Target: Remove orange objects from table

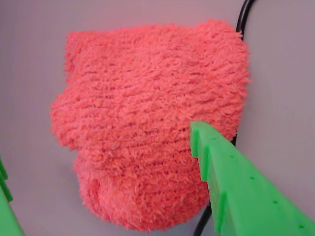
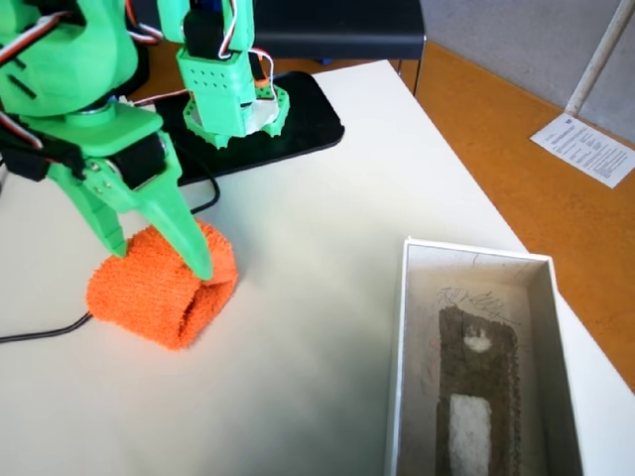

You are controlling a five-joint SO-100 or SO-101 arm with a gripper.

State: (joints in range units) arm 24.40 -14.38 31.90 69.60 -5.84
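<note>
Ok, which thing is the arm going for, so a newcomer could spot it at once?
In the fixed view, start at the off-white table and look left of the white box. Under the green gripper lies the orange bundle, straddled by open jaws. It is the only fuzzy, bright orange thing on the tabletop.

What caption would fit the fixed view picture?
Green end effector straddling the orange fuzzy bundle on the white table, beside an open box.

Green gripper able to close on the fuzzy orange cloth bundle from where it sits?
Probably yes. The green gripper is open with fingers either side of the fuzzy orange cloth bundle on the off-white table; nothing else sits between them.
</note>
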